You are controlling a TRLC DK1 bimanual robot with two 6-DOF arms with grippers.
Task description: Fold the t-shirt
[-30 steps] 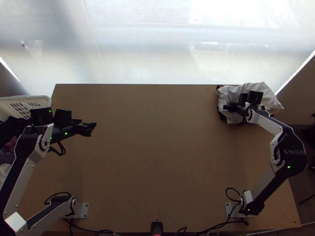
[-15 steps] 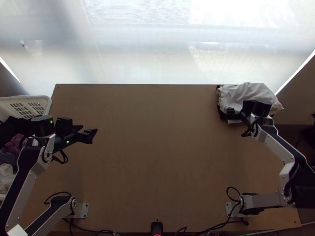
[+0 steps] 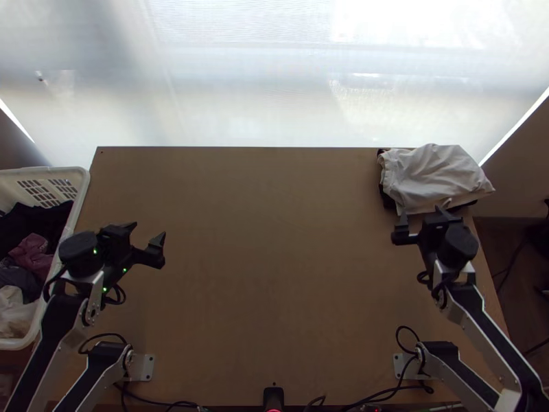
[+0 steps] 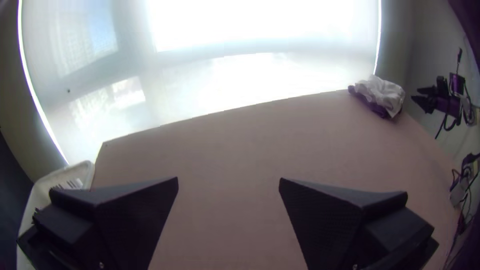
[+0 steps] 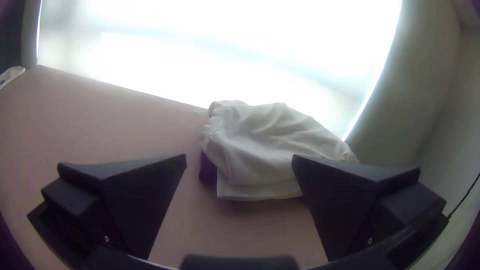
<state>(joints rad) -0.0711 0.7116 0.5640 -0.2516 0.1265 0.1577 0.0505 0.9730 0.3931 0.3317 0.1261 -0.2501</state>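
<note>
At the table's far right corner a white cloth [image 3: 434, 177] lies folded and wrinkled on top of a dark cloth [image 3: 388, 199]; whether one of them is the t-shirt I cannot tell. My right gripper [image 3: 422, 221] is just on the near side of this pile, open, holding nothing. In the right wrist view the white cloth [image 5: 270, 150] lies beyond my right gripper [image 5: 239, 162]. My left gripper [image 3: 147, 233] stands open over the table's left part, far from the pile. The left wrist view has my left gripper [image 4: 228, 182] with its fingers wide apart.
A white basket [image 3: 84, 189] with dark, maroon and light clothes stands at the table's left edge. The brown table top [image 3: 274, 261] stretches between the arms. Black cables [image 3: 384, 393] run along the near edge, where a small black device [image 3: 273, 397] stands.
My right gripper has drawn back from the white cloth toward the near side, leaving the pile in place. My left gripper has turned and its arm has come nearer, uncovering more of the basket.
</note>
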